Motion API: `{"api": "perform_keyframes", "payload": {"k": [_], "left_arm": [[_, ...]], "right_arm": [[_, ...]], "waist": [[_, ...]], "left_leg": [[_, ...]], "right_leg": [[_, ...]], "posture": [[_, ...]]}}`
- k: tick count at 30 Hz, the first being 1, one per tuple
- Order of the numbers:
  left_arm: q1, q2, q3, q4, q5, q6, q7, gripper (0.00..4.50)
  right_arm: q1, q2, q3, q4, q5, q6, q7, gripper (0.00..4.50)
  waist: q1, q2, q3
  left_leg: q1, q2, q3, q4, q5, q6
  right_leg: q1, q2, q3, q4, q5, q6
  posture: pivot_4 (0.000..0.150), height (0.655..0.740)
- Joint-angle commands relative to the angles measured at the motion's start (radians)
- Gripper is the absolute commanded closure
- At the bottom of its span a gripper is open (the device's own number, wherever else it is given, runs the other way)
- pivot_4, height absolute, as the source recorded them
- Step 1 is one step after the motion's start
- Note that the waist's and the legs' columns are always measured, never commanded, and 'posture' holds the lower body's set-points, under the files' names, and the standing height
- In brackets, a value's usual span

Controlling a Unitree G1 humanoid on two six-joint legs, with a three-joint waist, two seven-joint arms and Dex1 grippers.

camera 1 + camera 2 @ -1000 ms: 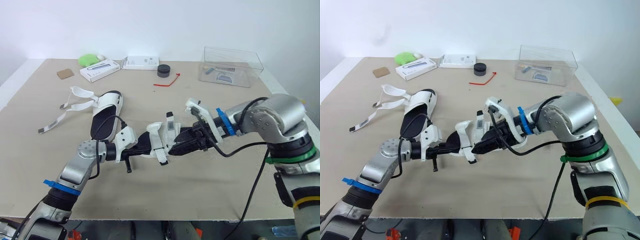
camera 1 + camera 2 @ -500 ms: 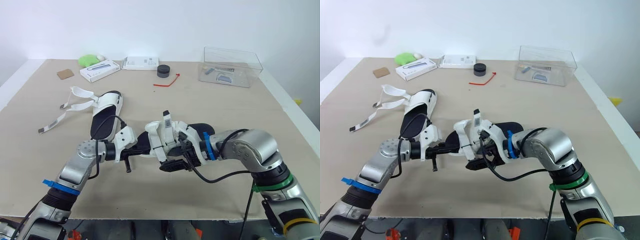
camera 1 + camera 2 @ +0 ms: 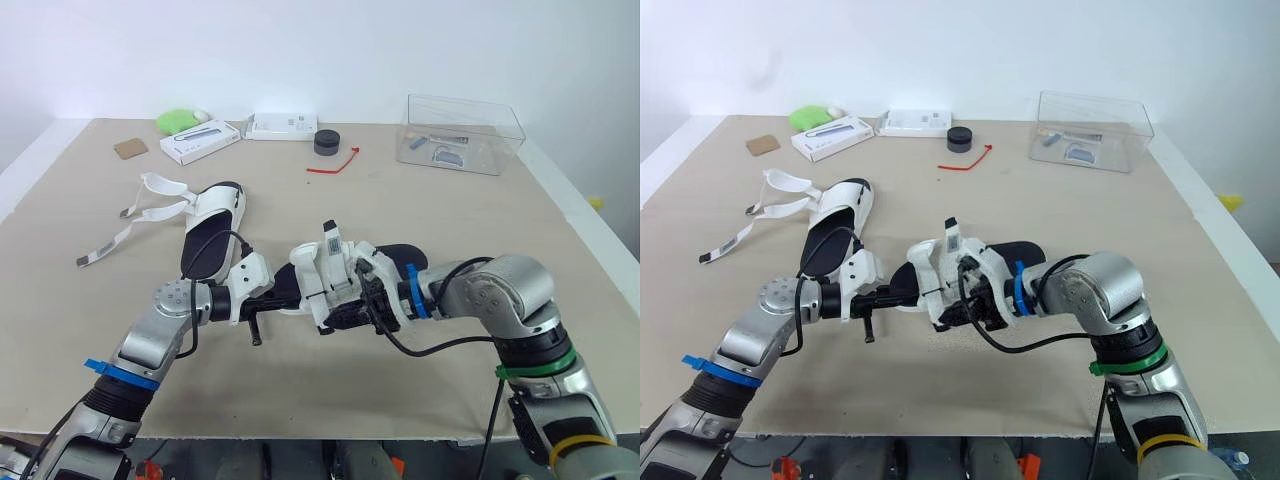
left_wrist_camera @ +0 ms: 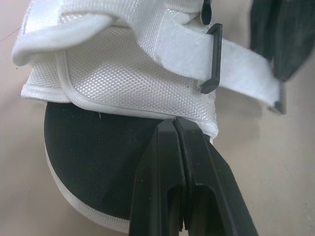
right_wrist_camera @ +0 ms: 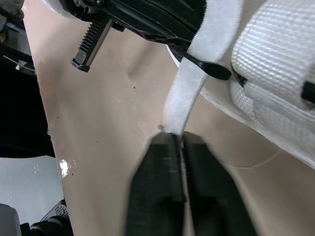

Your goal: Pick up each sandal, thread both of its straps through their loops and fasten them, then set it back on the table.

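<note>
Head stereo pair looks down on table [image 3: 330, 200] — wrist views close, sharing sandal [image 4: 98, 73].

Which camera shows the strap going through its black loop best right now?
Left wrist view: the strap passes through the loop close up. Right wrist view shows the right gripper pinching its end. In the head views it is small on the sandal.

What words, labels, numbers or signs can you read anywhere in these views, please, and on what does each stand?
No text can be read.
White box: a printed picture and small print, too small to read.
Second white box: dark print on its side, too small to read.
Clear container: a label inside, too small to read.
Upright strap of the held sandal: dark marks near its tip, blurred.
</note>
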Motion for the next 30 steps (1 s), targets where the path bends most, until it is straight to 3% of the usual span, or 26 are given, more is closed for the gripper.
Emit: {"api": "perform_keyframes", "payload": {"k": [1,11,17,20,22,24,26,28,30], "left_arm": [[0.018,0.007,-0.014,0.017,0.018,0.018,-0.001,4.50],[0.014,0.006,-0.016,0.026,0.019,0.013,-0.004,4.50],[0.002,0.005,-0.017,0.041,0.021,0.008,-0.007,4.50],[0.001,0.004,-0.019,0.042,0.021,0.007,-0.008,4.50],[0.002,0.002,-0.021,0.041,0.021,0.008,-0.008,4.50],[0.002,0.002,-0.022,0.042,0.021,0.006,-0.008,4.50],[0.001,0.002,-0.021,0.043,0.021,0.005,-0.009,4.50],[0.000,0.001,-0.020,0.045,0.021,0.004,-0.010,4.50],[0.000,0.001,-0.020,0.046,0.022,0.002,-0.011,4.50]], "right_arm": [[-0.006,-0.021,-0.002,-0.039,0.036,0.031,0.014,4.41],[0.016,-0.142,0.076,-0.161,0.147,0.085,0.077,4.41],[0.008,-0.141,0.058,-0.157,0.153,0.070,0.075,4.41],[0.000,-0.152,0.066,-0.162,0.124,0.012,0.068,3.52],[0.004,-0.217,0.118,-0.204,0.062,-0.108,0.098,2.53],[0.039,-0.314,0.181,-0.254,-0.071,-0.341,0.160,1.55],[0.099,-0.400,0.228,-0.270,-0.264,-0.696,0.230,0.65],[0.174,-0.440,0.229,-0.244,-0.416,-1.087,0.305,0.65],[0.227,-0.446,0.211,-0.203,-0.498,-1.338,0.339,0.65]], "waist": [[0.000,0.000,0.000],[0.000,0.000,0.000],[0.000,0.000,0.000],[0.000,0.000,0.000],[0.000,0.000,0.000],[0.000,0.000,0.000],[0.000,0.000,0.000],[0.000,0.000,0.000],[0.000,0.000,0.000]], "left_leg": [[0.000,0.000,0.000,0.000,0.000,0.000],[0.000,0.000,0.000,0.000,0.000,0.000],[0.000,-0.001,0.000,0.000,0.000,0.000],[-0.001,-0.001,0.000,0.000,0.000,0.000],[-0.001,-0.001,0.000,0.000,0.000,0.000],[0.000,-0.001,0.000,0.000,0.000,0.000],[0.000,-0.001,0.000,0.000,0.000,0.000],[0.000,-0.001,0.000,0.000,0.000,0.000],[0.000,-0.001,0.001,0.000,0.000,0.000]], "right_leg": [[0.000,0.000,0.000,0.000,0.000,0.000],[0.000,0.000,0.000,0.000,-0.001,0.002],[0.000,0.000,0.000,0.000,-0.003,0.004],[0.000,0.000,0.000,0.000,-0.003,0.004],[0.000,0.000,0.000,0.000,-0.003,0.004],[0.000,0.000,0.000,0.000,-0.003,0.005],[0.000,0.000,0.000,0.000,-0.004,0.006],[0.000,0.002,0.000,0.000,-0.005,0.006],[0.000,0.003,0.000,0.000,-0.005,0.007]], "posture": [[0.150,0.7400],[0.150,0.7400],[0.150,0.7400],[0.150,0.7400],[0.150,0.7400],[0.150,0.7400],[0.150,0.7400],[0.150,0.7400],[0.150,0.7400]]}}
